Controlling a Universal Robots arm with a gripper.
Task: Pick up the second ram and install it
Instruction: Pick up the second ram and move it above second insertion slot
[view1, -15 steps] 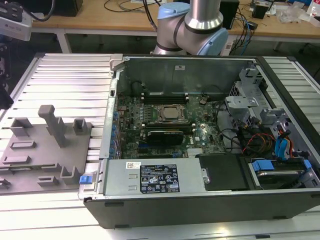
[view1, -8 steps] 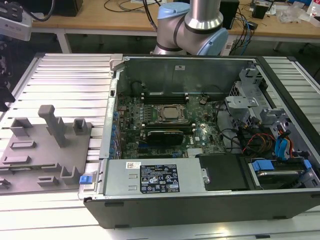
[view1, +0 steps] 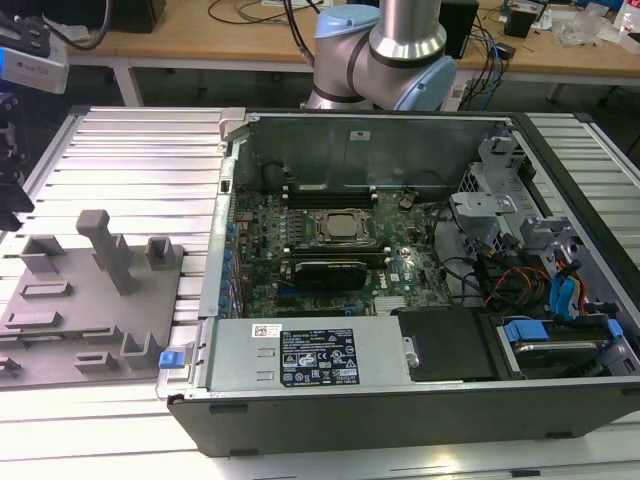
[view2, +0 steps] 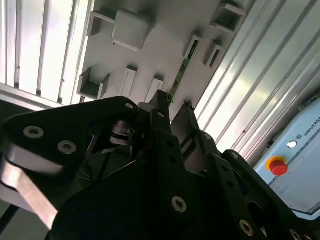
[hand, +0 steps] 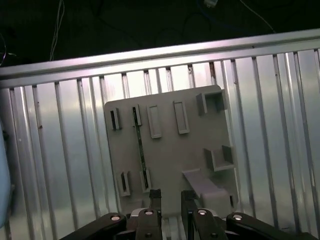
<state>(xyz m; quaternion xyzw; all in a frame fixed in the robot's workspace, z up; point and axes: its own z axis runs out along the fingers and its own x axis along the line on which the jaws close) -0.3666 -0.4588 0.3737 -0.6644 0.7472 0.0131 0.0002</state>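
Claw (hand: 171, 195), spread and empty, hangs above the second ram (hand: 141, 150), not touching

- We see a ribbed, silver aluminium table (view1: 130, 140) carrying everything.
- On it stands an open black metal computer case (view1: 400, 415).
- A flat grey plastic holder plate (view1: 90, 310) lies just beside the case, on the exterior view's left.
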